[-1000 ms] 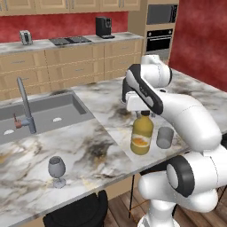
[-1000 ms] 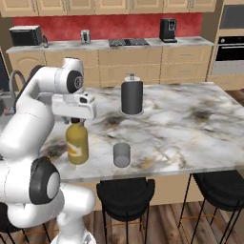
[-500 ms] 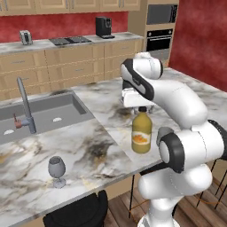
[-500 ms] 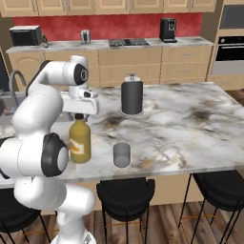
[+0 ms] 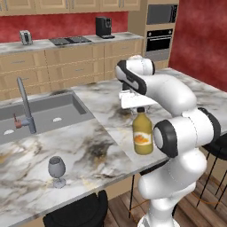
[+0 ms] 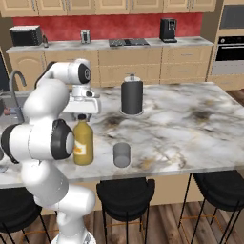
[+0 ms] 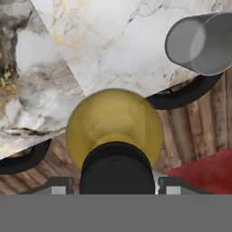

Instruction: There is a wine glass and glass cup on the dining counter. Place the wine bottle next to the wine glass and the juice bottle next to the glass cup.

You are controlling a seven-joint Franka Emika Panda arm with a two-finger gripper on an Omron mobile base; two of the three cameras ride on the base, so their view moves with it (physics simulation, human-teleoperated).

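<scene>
One juice bottle [image 6: 83, 143] stands upright near the tabletop's [image 6: 200, 128] front edge, its black cap between the jaws.

The gripper [image 7: 117, 186] sits directly over the bottle, jaws open around the cap; only the fingertips [image 7: 54, 186] peek out beside it. Just beside the bottle stands the glass cup [image 6: 122, 155], apart from it. A tall dark canister [image 6: 132, 96] stands behind the bottle, the wine glass [image 5: 56, 170] well off toward the sink [image 5: 44, 113]. The arm hides the cup in the left base view.
</scene>
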